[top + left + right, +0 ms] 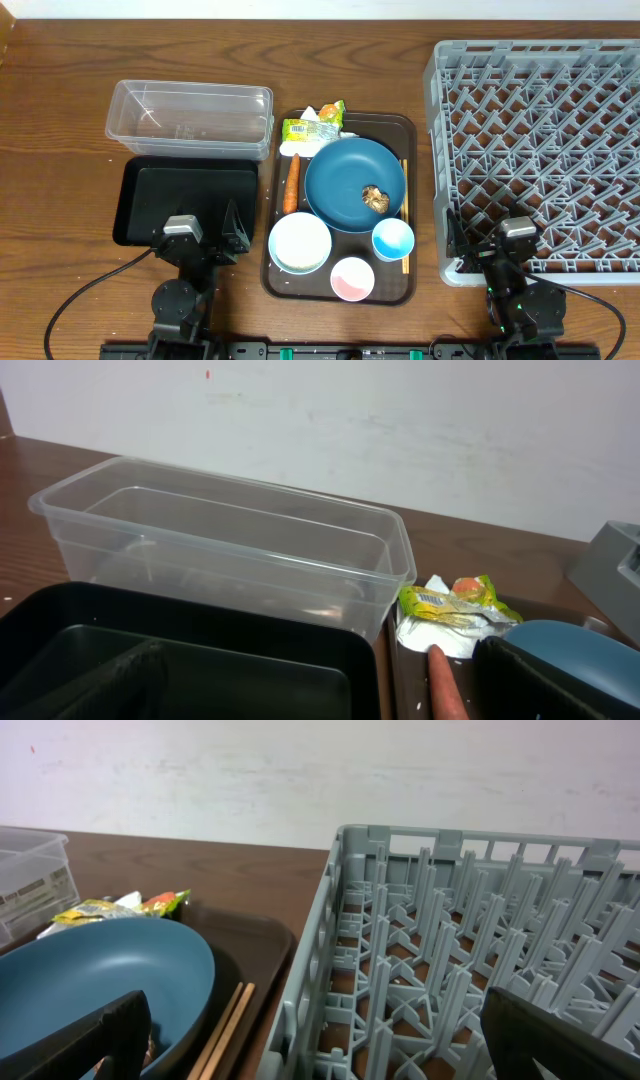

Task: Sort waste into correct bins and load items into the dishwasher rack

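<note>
Overhead shows the yellow-green printed wrapper [308,128], lettering illegible.

My left tool [195,228] is raised, arm folded back, jaws spread wide, empty. My right tool [515,232] is the same: raised, arm folded, jaws wide apart, empty.

A: Left side, far to near?
B: Tub [190,87], clear, colourless. Black tray [135,200], plain.
A: Middle?
B: Serving tray [385,125], dark brown. Wrapper [310,128], yellow-green, printed. Tissue [322,113], white. Carrot [291,185], orange. Dish [340,170], dark blue. Food lump [376,198], brown. Bowl [300,242], white. Light blue cup [393,239]. Pink cup [352,278]. Chopsticks [405,215], pale wood.
A: Right?
B: Rack [540,120], light grey, lattice grid. Table [60,100], brown wood grain.
</note>
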Robot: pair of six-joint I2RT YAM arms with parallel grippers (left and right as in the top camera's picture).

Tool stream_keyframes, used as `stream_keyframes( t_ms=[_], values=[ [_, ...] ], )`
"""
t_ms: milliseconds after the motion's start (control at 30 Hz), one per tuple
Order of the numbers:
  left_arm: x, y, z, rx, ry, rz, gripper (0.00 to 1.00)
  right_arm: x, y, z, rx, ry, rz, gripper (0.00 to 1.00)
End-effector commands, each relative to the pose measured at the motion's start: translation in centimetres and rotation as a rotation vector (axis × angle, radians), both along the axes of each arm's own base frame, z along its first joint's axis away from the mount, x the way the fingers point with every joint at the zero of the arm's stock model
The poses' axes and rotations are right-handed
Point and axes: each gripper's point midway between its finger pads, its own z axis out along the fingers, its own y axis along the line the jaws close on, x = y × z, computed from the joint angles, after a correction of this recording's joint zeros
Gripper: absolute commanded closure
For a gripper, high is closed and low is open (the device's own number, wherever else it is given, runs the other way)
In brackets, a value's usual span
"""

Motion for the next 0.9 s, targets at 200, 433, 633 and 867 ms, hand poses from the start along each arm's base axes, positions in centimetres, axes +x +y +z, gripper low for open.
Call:
stream_keyframes(
  t_ms=[200, 433, 633, 867],
  values=[
    [-0.04, 0.18, -1.91, 0.016, 0.057, 0.009, 0.02, 0.04, -0.26, -0.19, -0.012, 0.004, -0.012, 0.01],
    [-0.04, 0.18, -1.91, 0.016, 0.057, 0.009, 0.02, 0.04, -0.27, -0.19, -0.012, 0.004, -0.012, 0.01],
    [-0.04, 0.21, -1.92, 0.019, 0.058, 0.01, 0.02, 0.04, -0.27, -0.19, -0.012, 0.004, -0.012, 0.01],
    [0.02, 0.19, -1.51, 0.015, 0.041, 0.009, 0.02, 0.08, -0.48, -0.17, -0.014, 0.003, -0.025, 0.01]
  ],
)
